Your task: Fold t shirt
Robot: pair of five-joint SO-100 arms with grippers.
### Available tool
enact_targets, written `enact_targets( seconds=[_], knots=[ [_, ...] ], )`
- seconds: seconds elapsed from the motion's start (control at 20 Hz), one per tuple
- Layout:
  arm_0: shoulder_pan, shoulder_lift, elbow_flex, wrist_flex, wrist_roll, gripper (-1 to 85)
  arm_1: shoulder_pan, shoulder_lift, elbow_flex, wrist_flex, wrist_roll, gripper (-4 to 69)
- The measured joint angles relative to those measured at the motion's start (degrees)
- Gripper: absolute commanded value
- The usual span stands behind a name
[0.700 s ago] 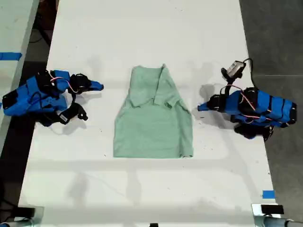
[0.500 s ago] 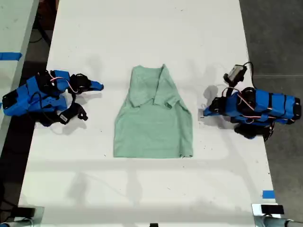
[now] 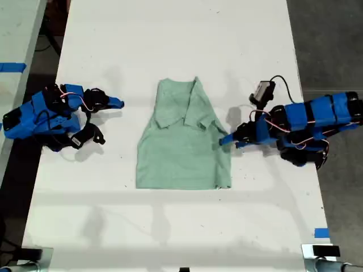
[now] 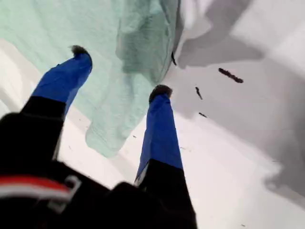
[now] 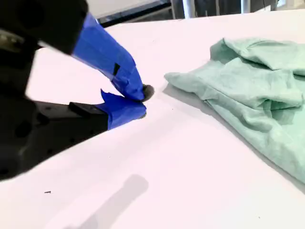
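the first wrist view is cutting off most of the t shirt [image 4: 119,71] at the picture's edge, so only one hem corner and a folded sleeve are showing. my first gripper [image 4: 119,71] is standing over that cloth with its jaws spread, and its dark body is blurring out close to the lens. in the exterior view the tip of that gripper [image 3: 224,140] is covering a bit of the shirt's edge. the second wrist view is also cropping the shirt [image 5: 252,90], and my second gripper [image 5: 142,101] is too blurred to read finely.
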Motion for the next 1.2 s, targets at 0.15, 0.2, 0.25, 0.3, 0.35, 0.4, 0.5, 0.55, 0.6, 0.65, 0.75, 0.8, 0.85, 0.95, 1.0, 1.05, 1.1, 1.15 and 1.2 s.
enact_targets(
  seconds=[0.15,0.2,0.25,0.3,0.35,0.4,0.5,0.55,0.6,0.65,0.75,0.8,0.85,0.95,1.0,1.05,1.1,1.15,1.2],
  knots=[
    [0.0,0.0,0.0,0.0,0.0,-0.1,-6.2,-5.6,-3.7,-0.9,6.7,29.1],
    [0.0,0.0,0.0,0.0,0.0,-0.1,-8.8,-8.0,-5.5,-0.9,9.0,29.5],
    [0.0,0.0,0.0,0.0,0.0,-0.1,-11.1,-10.7,-7.5,-0.9,11.5,29.9],
    [0.0,0.0,0.0,0.0,0.0,-0.1,-13.4,-13.9,-9.3,-1.0,14.1,30.2],
    [0.0,0.0,0.0,0.0,0.0,-0.1,-15.6,-16.8,-10.6,-1.1,15.8,30.2],
    [0.0,0.0,0.0,0.0,0.0,-0.1,-17.2,-19.3,-10.8,-2.4,17.3,30.3],
    [0.0,0.0,0.0,0.0,0.0,-0.1,-18.6,-22.3,-10.7,-5.7,19.9,30.2],
    [0.0,0.0,0.0,0.0,0.0,-0.1,-18.7,-22.2,-9.0,-8.9,20.4,29.9],
    [0.0,0.0,0.0,0.0,0.0,-0.1,-18.7,-22.3,-6.1,-11.0,20.4,29.6],
    [0.0,0.0,0.0,0.0,0.0,-0.1,-18.4,-22.1,-2.9,-15.7,20.8,29.2],
    [0.0,0.0,0.0,0.0,0.0,-0.1,-17.6,-20.9,0.4,-20.7,20.2,28.2],
    [0.0,0.0,0.0,0.0,0.0,-0.1,-17.0,-21.2,0.4,-22.0,19.8,28.0],
    [0.0,0.0,0.0,0.0,0.0,-0.1,-16.4,-21.2,0.4,-21.9,19.5,25.9],
    [0.0,0.0,0.0,0.0,0.0,-0.1,-15.9,-21.2,0.4,-21.8,19.2,12.7],
    [0.0,0.0,0.0,0.0,0.0,-0.1,-15.8,-21.1,0.6,-21.8,19.2,4.6],
    [0.0,0.0,0.0,0.0,0.0,-0.1,-15.6,-20.9,0.7,-21.8,19.2,1.2],
    [0.0,0.0,0.0,0.0,0.0,-0.1,-15.6,-20.9,0.7,-21.7,19.2,1.2],
    [0.0,0.0,0.0,0.0,0.0,-0.1,-15.6,-20.8,0.6,-21.1,19.2,1.2],
    [0.0,0.0,0.0,0.0,0.0,-0.1,-15.4,-20.8,0.5,-20.5,19.2,1.2]
  ],
)
